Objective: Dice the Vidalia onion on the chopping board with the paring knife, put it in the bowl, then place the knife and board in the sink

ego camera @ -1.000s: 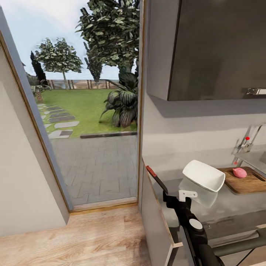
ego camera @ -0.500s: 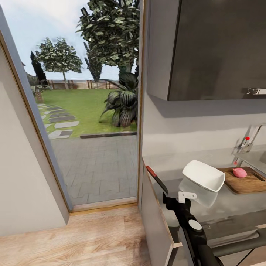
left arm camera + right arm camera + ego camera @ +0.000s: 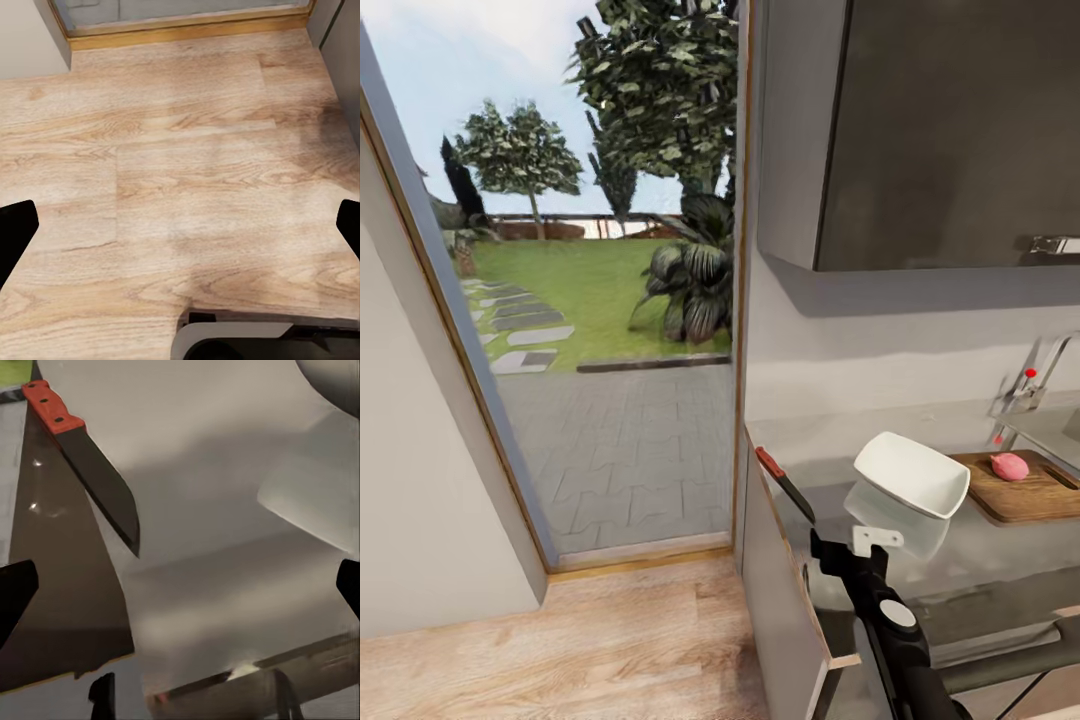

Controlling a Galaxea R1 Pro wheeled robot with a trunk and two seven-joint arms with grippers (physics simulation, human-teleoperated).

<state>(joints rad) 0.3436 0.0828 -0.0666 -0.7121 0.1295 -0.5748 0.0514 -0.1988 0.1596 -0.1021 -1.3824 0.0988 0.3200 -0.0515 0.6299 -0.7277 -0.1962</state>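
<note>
Paring knife (image 3: 784, 486) overhangs countertop (image 3: 960, 560) edge.

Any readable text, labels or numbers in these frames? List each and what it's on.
None. No words, brands, numbers or signs can be read.
The paring knife handle is plain red with dark rivets, no marking.
The bowl, chopping board, Vidalia onion and wall cabinet show no print.
The right gripper carries no legible label.

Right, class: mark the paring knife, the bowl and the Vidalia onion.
paring knife (image 3: 96, 472): right wrist view, on the dark blade.
bowl (image 3: 911, 473): head view, on the white inside.
Vidalia onion (image 3: 1010, 466): head view, on its pink middle.
</note>
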